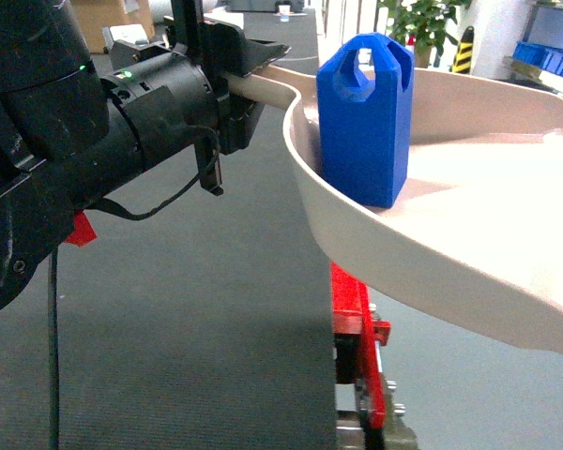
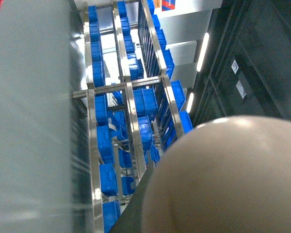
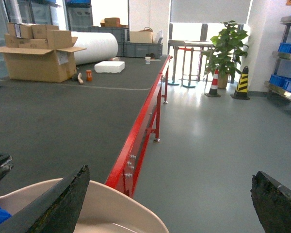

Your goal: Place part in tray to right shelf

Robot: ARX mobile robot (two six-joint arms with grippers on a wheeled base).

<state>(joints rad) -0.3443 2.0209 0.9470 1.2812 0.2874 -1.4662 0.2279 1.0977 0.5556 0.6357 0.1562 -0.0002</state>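
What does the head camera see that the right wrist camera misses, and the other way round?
Only the head view shows the whole blue part standing upright in the tray, and the left pincer clamped on the tray's handle. Only the right wrist view shows the white roll and the right pincer's two spread fingers. Both show the tray, the grey table with its red edge, and the floor.

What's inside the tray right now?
One thing shows: the part, standing upright inside the tray close to its curved rim, near the handle end held by the left gripper. The tray's right side runs out of the head view, so anything there is unseen.
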